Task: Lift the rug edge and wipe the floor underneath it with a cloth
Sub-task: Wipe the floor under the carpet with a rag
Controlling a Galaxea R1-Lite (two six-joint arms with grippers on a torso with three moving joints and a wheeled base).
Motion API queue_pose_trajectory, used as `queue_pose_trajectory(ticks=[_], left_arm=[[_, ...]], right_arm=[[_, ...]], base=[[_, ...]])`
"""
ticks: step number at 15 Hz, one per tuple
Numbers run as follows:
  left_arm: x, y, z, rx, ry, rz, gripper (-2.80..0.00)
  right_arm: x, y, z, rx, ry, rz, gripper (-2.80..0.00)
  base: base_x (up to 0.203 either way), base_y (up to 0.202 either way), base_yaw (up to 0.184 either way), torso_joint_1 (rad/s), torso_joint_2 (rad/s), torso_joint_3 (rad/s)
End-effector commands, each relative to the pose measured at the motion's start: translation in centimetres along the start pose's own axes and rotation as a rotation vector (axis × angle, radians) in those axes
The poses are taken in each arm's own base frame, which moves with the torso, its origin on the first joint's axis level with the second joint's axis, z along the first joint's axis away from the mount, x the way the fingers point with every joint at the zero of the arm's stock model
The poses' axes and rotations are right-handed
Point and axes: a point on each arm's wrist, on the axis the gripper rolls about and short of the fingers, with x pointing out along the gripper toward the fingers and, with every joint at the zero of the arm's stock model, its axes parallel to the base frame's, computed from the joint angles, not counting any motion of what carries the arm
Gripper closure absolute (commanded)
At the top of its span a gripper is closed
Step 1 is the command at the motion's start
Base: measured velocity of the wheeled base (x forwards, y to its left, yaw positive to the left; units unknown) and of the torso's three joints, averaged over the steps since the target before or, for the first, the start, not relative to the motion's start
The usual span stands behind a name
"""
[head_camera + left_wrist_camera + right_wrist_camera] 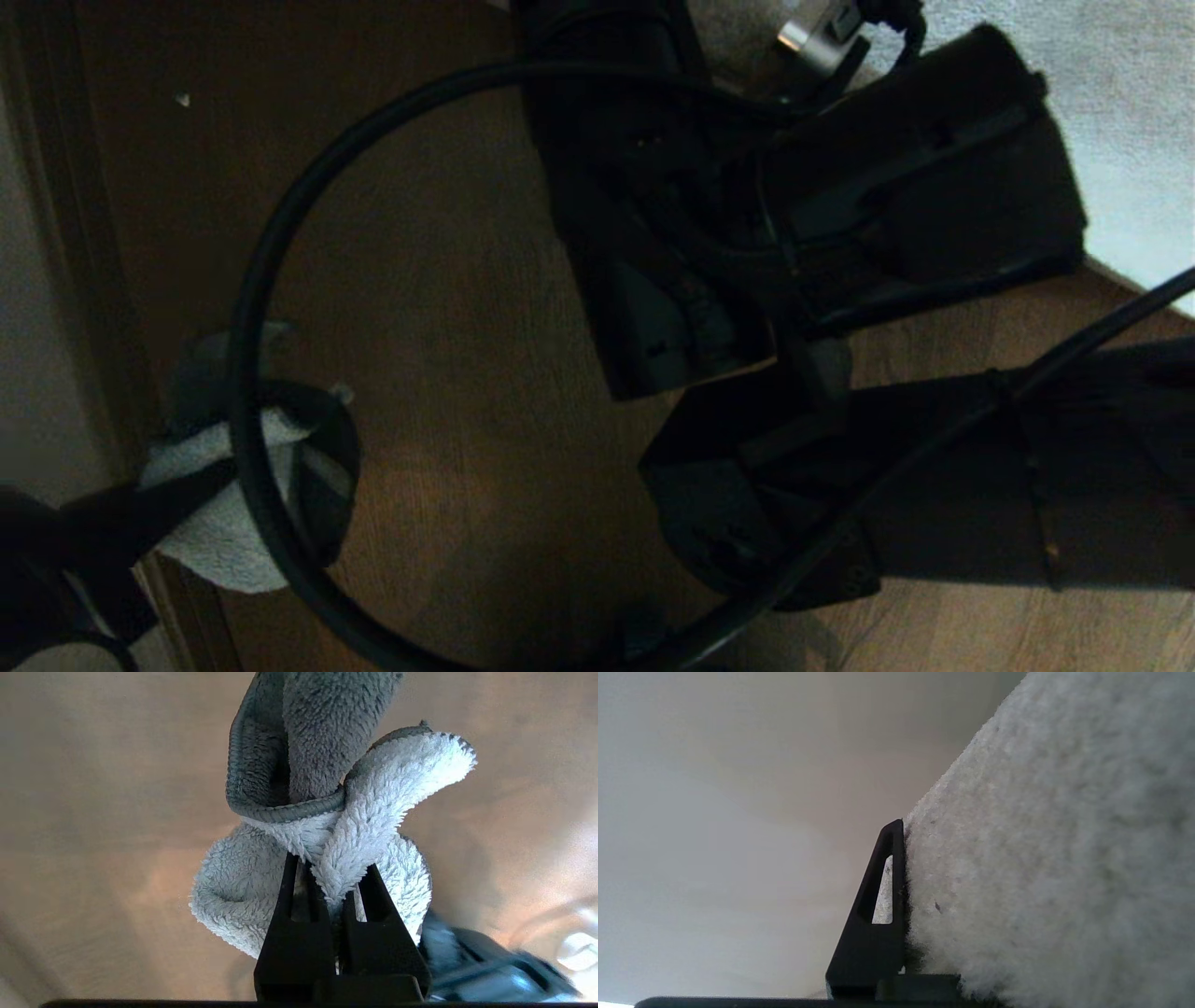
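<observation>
I've got the left gripper (329,882) clamped on the cloth (327,826) well above the floor (448,308), while my right gripper (903,858) pinches the rug edge (1017,858) at upper right.

Premises read as a domestic living space. Brown wood-grain plank floor (448,308) runs across the room, with a pale plush rug (1130,140) laid directly over it at one side. A light wall or skirting (37,373) borders the floor on the opposite side.
</observation>
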Motion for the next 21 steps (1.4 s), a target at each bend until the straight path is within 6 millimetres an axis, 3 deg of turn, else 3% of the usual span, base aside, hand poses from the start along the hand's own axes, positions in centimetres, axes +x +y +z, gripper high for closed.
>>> queue_pose_trajectory(ticks=[1, 8, 12, 21], left_arm=[[1.0, -0.2, 0.0, -0.003, 0.036, -0.029, 0.00], [5.9, -0.3, -0.3, -0.013, 0.069, -0.069, 0.00], [9.4, -1.9, -0.3, -0.043, 0.049, -0.125, 0.00], [19.6, -5.4, 2.5, -0.148, -0.116, -0.145, 0.00]], right_arm=[[0.6, 1.0, 0.7, 0.032, -0.058, 0.058, 0.00], [0.6, 0.6, 0.5, 0.007, -0.044, 0.069, 0.00], [0.5, 0.1, 0.4, -0.003, -0.040, 0.061, 0.00], [1.0, -0.9, 1.7, -0.071, -0.066, 0.052, 0.00]], base=[[0.000, 0.000, 0.000, 0.000, 0.00, 0.000], [0.000, 0.000, 0.000, 0.000, 0.00, 0.000], [0.000, 0.000, 0.000, 0.000, 0.00, 0.000], [0.000, 0.000, 0.000, 0.000, 0.00, 0.000]])
